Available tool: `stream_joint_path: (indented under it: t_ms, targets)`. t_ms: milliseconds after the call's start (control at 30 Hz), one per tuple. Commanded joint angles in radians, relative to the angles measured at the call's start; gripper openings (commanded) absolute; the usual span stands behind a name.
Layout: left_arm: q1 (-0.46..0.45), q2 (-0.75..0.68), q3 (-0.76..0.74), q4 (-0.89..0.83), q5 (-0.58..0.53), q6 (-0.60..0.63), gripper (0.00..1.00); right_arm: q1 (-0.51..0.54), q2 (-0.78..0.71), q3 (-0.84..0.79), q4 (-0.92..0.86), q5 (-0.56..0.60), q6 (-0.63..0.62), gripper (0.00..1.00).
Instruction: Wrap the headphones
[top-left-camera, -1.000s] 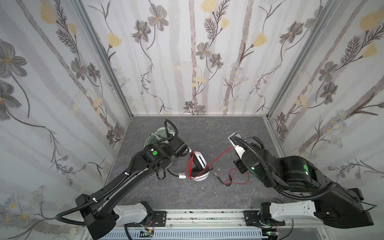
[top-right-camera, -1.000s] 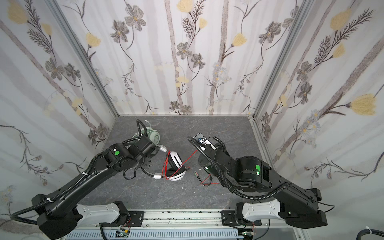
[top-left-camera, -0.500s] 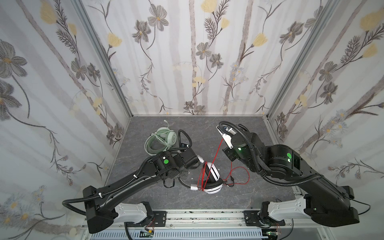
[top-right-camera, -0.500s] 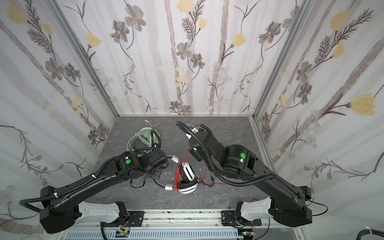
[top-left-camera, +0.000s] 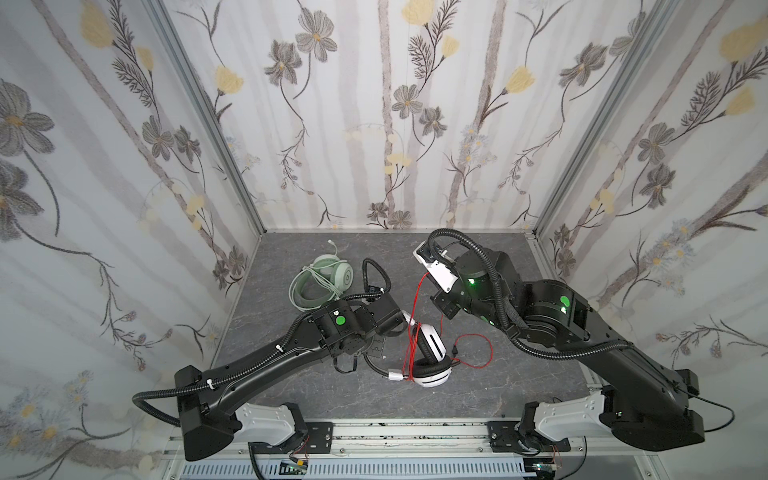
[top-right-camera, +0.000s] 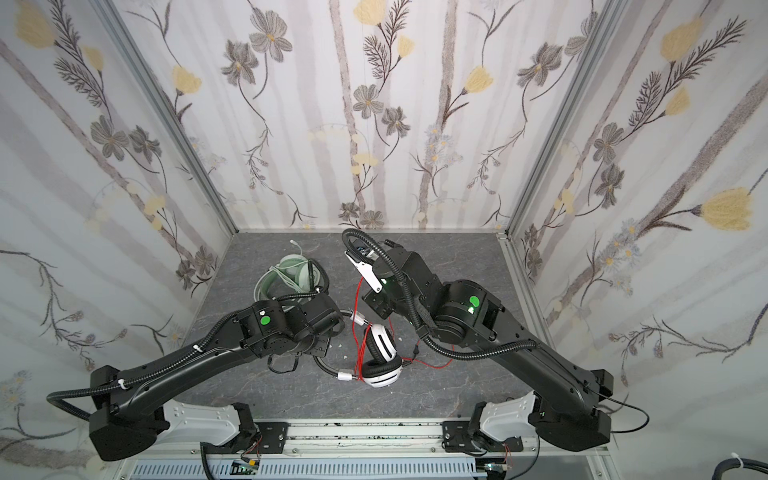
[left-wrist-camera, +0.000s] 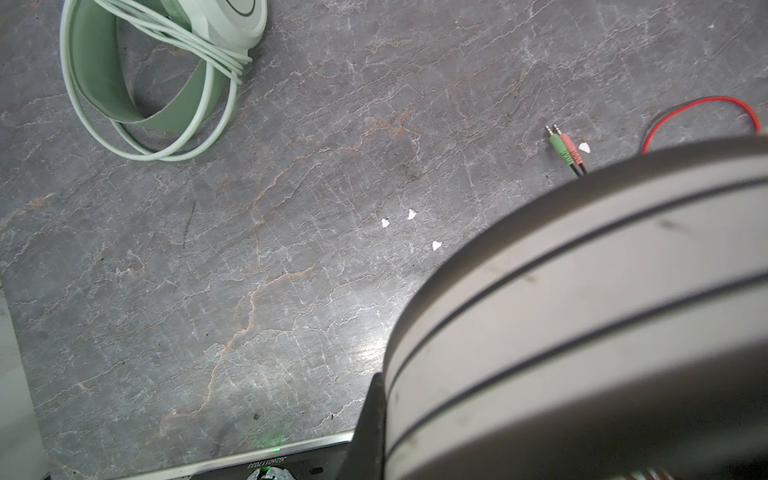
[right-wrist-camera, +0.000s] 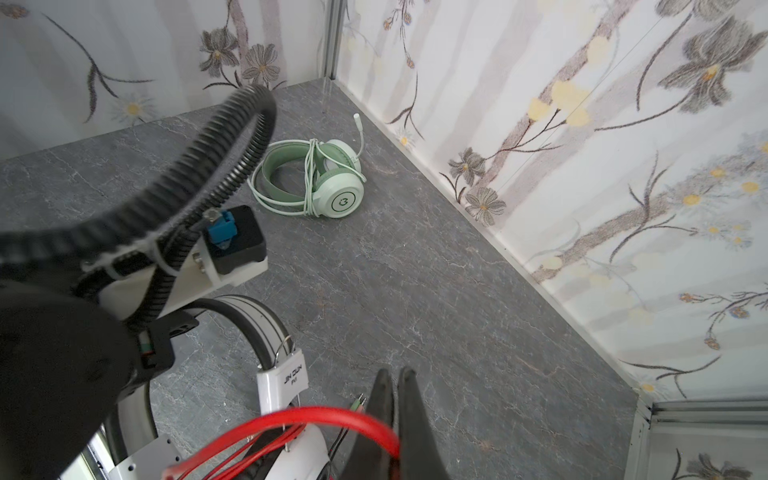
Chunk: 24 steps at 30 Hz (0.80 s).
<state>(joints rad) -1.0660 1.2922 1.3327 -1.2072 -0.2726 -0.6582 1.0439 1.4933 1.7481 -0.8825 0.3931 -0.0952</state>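
Observation:
The white-and-black headphones (top-left-camera: 432, 365) hang tilted just over the table's front middle. My left gripper (top-left-camera: 407, 323) is shut on their striped headband (left-wrist-camera: 582, 311), with one finger (left-wrist-camera: 370, 415) showing against it. Red cable (top-left-camera: 417, 299) is looped around the headset and rises in a slack curve to my right gripper (right-wrist-camera: 395, 374), which is shut on it. The rest of the cable (top-left-camera: 478, 353) lies slack on the table, ending in the jack plugs (left-wrist-camera: 565, 145). The mint green headphones (top-left-camera: 328, 276) lie at the back left, their green cable (left-wrist-camera: 199, 50) wound around the band.
Flowered walls (top-left-camera: 374, 124) close the grey stone table (top-left-camera: 478, 249) on three sides. A metal rail (top-left-camera: 395, 432) runs along the front. Small white scraps (left-wrist-camera: 411, 214) lie on the table near the middle. The left arm's cable hose (right-wrist-camera: 232, 137) arches close to my right gripper.
Over the last second my left gripper carried the white-and-black headset toward the front right and turned it. My right gripper swung up and back, carrying the red cable along.

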Motion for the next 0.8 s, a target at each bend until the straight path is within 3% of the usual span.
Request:
stream_joint_path:
  t_ms: [0, 400, 767]
  targets:
    - [-0.02, -0.013, 0.018, 0.053, -0.005, -0.028, 0.0, -0.09, -0.006, -0.037, 0.084, -0.14, 0.03, 0.0]
    - [-0.07, -0.152, 0.002, 0.124, -0.023, 0.026, 0.0, -0.456, -0.036, -0.363, 0.267, -0.533, 0.078, 0.01]
    - [-0.069, -0.247, 0.05, 0.213, 0.026, 0.031, 0.0, -0.57, -0.022, -0.607, 0.537, -0.98, 0.145, 0.08]
